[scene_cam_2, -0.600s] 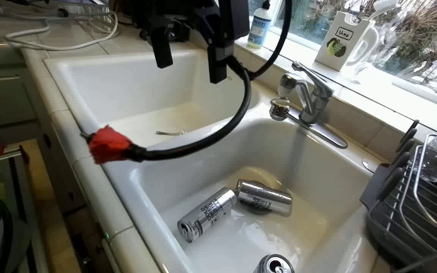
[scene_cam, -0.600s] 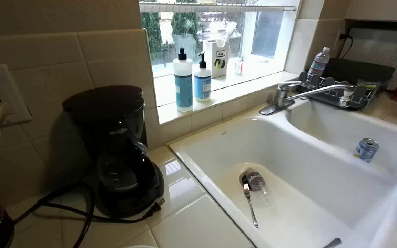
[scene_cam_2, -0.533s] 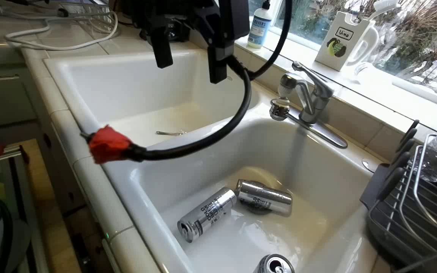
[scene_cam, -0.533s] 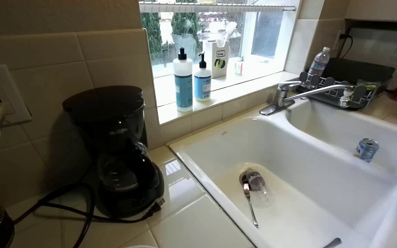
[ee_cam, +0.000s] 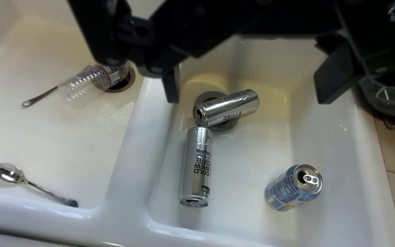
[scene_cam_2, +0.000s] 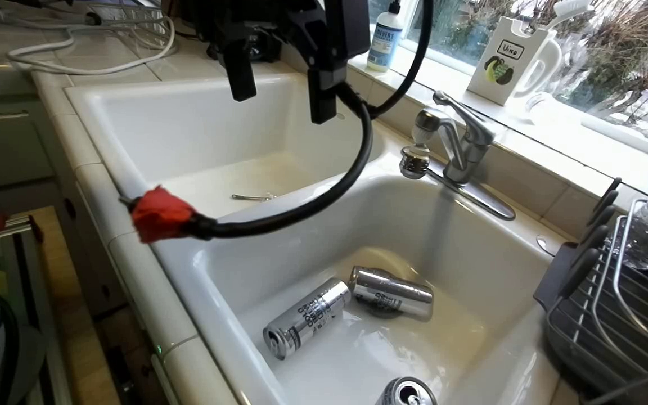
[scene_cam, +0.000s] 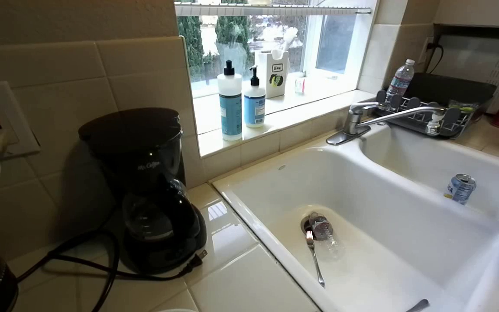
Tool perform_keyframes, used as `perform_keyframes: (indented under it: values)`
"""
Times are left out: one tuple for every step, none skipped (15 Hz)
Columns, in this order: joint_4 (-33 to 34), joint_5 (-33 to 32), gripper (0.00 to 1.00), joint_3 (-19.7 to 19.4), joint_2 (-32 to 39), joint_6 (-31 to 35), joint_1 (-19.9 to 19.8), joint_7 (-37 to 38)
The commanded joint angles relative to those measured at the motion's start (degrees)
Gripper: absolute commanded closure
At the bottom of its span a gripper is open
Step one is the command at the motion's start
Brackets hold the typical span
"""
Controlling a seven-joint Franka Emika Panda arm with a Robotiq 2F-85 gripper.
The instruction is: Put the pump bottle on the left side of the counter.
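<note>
The pump bottle, with a blue label and black pump top, stands upright on the tiled window sill in both exterior views. In an exterior view a taller blue bottle with a plain narrow cap stands close beside it, on the coffee maker's side. The cream tiled counter lies beside the double sink, and also shows in an exterior view. My gripper is open and empty above the sink, apart from the pump bottle. In the wrist view my gripper's fingers are wide apart. The pump bottle is out of the wrist view.
A black coffee maker with a loose cord stands on the counter. The faucet, a white pitcher and a dish rack are near the sill. Several cans lie in the sink. A black cable hangs below the gripper.
</note>
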Motion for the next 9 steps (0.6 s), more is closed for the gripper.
perform_keyframes:
  values:
    - [0.4,-0.4,0.00,-0.7,0.2,-0.1,1.1,0.5]
    - [0.7,-0.4,0.00,-0.6,0.5,0.3,1.4,0.5]
    - [1.1,-0.1,0.00,-0.7,1.0,0.9,1.8,0.4]
    - [1.6,-0.1,0.00,-0.3,1.8,1.4,2.3,0.6]
    - [2.2,0.3,0.00,0.0,2.7,2.5,3.3,0.5]
    - [2.9,0.4,0.00,0.5,3.7,3.7,4.2,0.7]
    - [3.4,0.8,0.00,0.8,5.1,6.1,5.6,0.6]
    - [4.0,1.0,0.00,1.2,6.5,8.1,6.5,0.7]
    - [4.6,1.3,0.00,1.4,8.0,11.2,7.6,0.6]
